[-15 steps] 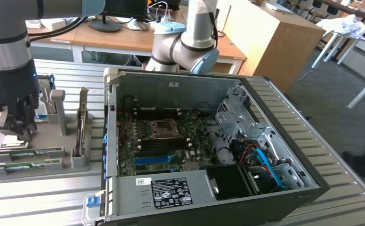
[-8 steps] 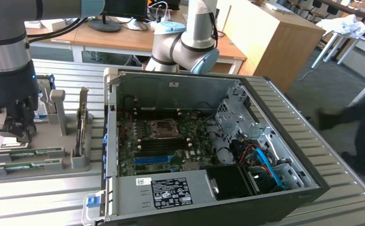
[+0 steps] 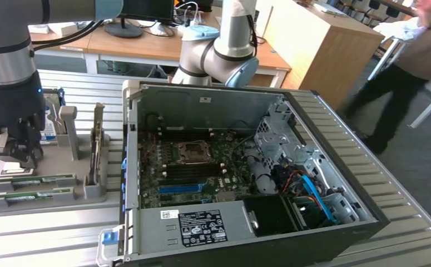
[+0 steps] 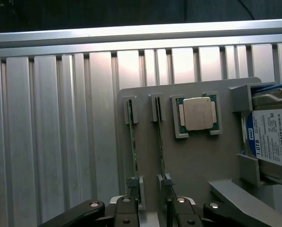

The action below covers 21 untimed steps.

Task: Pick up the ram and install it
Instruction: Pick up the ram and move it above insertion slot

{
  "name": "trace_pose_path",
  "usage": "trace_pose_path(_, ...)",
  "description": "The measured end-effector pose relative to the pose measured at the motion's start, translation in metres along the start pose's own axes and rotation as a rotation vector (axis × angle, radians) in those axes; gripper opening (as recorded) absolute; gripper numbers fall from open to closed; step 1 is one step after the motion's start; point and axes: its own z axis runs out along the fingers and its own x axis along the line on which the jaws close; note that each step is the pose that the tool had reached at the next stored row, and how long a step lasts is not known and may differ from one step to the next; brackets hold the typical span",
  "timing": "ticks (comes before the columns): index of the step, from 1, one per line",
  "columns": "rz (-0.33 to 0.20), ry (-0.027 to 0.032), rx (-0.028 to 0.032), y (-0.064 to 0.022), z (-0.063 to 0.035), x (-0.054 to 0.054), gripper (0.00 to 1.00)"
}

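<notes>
Overhead, open fingers [image 4: 129,213] astride ram [image 4: 160,137].

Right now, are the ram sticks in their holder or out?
In: both ram sticks stand on edge in the grey holder's slots.

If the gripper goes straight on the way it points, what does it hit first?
Likely the ram stick on edge in the gray holder, the one nearer the processor; the open gripper lines up with its end. Depth unclear.
</notes>
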Motion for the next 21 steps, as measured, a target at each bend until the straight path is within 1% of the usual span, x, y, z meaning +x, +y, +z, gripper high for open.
trace_pose_path(3,-0.002,-0.0004,0.0041,0.0001,0.0001,0.0000,0.33)
trace_pose_path(9,-0.004,-0.0004,0.0062,0.0004,0.0001,0.0000,0.33)
trace_pose_path(21,-0.004,-0.0004,0.0067,0.0003,0.0049,0.0001,0.33)
